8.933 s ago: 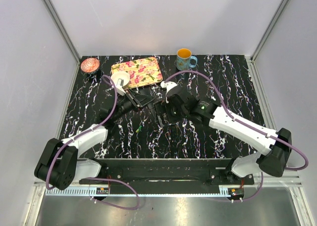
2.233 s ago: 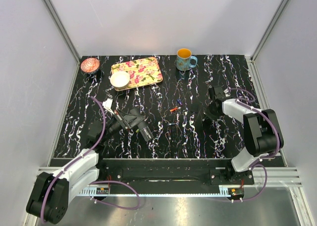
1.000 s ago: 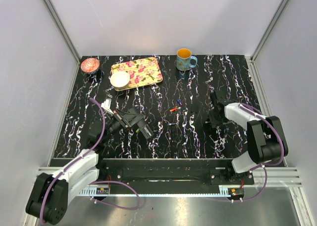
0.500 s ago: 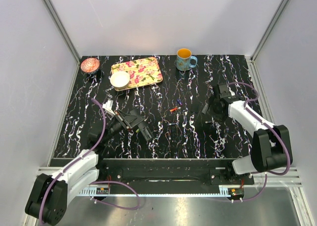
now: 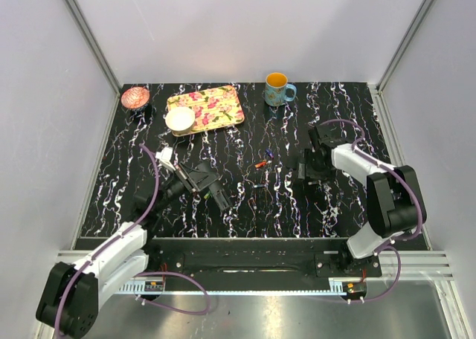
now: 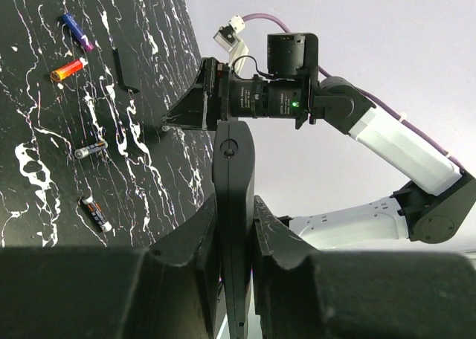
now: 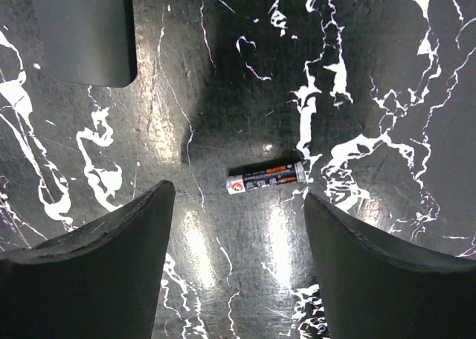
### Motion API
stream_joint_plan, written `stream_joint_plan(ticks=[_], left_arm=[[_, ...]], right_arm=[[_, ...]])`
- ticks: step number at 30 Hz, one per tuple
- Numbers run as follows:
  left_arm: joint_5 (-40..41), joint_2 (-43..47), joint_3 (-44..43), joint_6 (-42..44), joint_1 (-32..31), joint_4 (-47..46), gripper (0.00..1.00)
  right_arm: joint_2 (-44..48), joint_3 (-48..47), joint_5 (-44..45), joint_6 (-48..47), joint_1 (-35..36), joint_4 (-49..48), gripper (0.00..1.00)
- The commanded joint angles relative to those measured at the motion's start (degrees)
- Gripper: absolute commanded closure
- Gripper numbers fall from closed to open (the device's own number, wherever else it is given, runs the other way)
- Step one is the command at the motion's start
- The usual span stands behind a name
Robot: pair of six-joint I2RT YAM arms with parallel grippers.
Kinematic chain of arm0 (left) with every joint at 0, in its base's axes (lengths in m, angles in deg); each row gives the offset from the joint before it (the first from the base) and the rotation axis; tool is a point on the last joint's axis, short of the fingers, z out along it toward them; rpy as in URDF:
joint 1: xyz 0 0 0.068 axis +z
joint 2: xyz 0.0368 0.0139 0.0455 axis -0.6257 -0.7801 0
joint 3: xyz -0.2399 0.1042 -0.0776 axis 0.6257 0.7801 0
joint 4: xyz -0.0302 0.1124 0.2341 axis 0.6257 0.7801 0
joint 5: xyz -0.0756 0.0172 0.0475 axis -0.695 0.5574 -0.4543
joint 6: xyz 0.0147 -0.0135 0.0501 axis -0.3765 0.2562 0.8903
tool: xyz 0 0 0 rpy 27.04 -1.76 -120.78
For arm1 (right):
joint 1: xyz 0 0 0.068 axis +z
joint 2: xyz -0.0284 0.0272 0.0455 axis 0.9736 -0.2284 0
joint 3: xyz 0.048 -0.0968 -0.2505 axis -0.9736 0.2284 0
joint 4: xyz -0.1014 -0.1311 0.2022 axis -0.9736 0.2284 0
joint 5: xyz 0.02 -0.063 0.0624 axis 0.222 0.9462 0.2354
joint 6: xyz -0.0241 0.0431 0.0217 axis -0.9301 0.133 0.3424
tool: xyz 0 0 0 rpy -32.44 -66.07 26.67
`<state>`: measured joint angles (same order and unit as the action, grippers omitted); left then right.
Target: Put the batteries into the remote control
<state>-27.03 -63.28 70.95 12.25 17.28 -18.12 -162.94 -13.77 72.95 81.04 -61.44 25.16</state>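
My left gripper (image 5: 199, 177) is shut on the remote control (image 5: 218, 195), a slim black bar held off the table. In the left wrist view the remote control (image 6: 232, 168) stands edge-on, clamped between the fingers (image 6: 192, 239). Several batteries lie mid-table: an orange-red one (image 5: 260, 163), a purple-blue one (image 5: 269, 155) and two darker ones (image 5: 255, 184) (image 5: 251, 202). My right gripper (image 5: 305, 168) hovers just right of them. Its wrist view shows the right gripper (image 7: 238, 198) open, a black-and-orange battery (image 7: 265, 178) lying on the table between and just ahead of its fingertips, untouched.
A flat dark cover piece (image 7: 83, 30) lies beyond the battery, also visible as a black strip (image 6: 124, 70). At the back stand a floral tray (image 5: 223, 105), a white bowl (image 5: 180, 119), a blue mug (image 5: 277, 88) and a pink dish (image 5: 135, 97).
The right gripper has closed slightly and swung right and down toward the table. The left gripper stays shut on the remote, but has moved a short way.
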Motion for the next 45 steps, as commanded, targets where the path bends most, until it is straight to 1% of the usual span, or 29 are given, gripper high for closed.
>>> stream_joint_plan(ticks=[1,4,11,21,32,33,35,39,40,42,43,44,45], left_arm=[[0.16,-0.38,-2.59,1.84,-0.78,-1.55,1.0],[0.34,-0.74,-3.2,2.01,-1.22,-1.55,1.0],[0.6,-1.18,-3.65,2.28,-1.75,-1.81,1.0],[0.96,-0.39,-2.5,1.93,-1.93,-2.34,1.0],[1.39,-0.3,-1.98,1.84,-2.1,-2.78,1.0],[1.31,-0.21,-1.89,1.84,-2.1,-2.78,1.0],[1.4,-0.12,-1.8,1.75,-2.1,-2.78,1.0],[1.57,0.4,-1.54,1.75,-2.19,-2.69,1.0],[1.66,0.49,-1.45,1.75,-2.19,-2.6,1.0],[2.1,0.49,-1.27,1.84,-2.19,-2.6,1.0],[2.27,0.67,-1.19,1.75,-2.28,-2.69,1.0],[2.45,0.67,-1.18,1.84,-2.28,-2.69,1.0],[2.54,0.67,-1.36,1.75,-2.28,-2.69,1.0]], right_arm=[[-1.66,-3.24,2.31,-3.56,0.64,0.12,0.23],[-2.62,-3.68,3.19,-4.26,0.64,0.91,0.25],[-4.99,-4.48,4.25,-5.14,0.73,1.62,0.25],[-7.46,-4.57,3.64,-4.96,0.64,1.36,0.33],[-6.58,-3.34,2.67,-3.56,0.64,0.83,0.52],[-6.58,-3.07,2.49,-3.38,0.64,0.83,0.55],[-6.58,-2.81,2.14,-3.03,0.64,0.48,0.58],[-5.44,-1.76,1.79,-2.16,0.64,0.04,0.68],[-4.66,-1.32,1.61,-0.67,0.64,-0.57,0.72],[-0.53,0.78,-1.01,1.88,0.64,-2.23,0.76],[1.05,1.4,-1.29,5.28,0.64,-3.72,0.81],[3.5,1.76,-1.55,6.97,0.64,-4.26,0.83],[4.31,1.85,-2.25,8.29,0.73,-4.7,0.86]])
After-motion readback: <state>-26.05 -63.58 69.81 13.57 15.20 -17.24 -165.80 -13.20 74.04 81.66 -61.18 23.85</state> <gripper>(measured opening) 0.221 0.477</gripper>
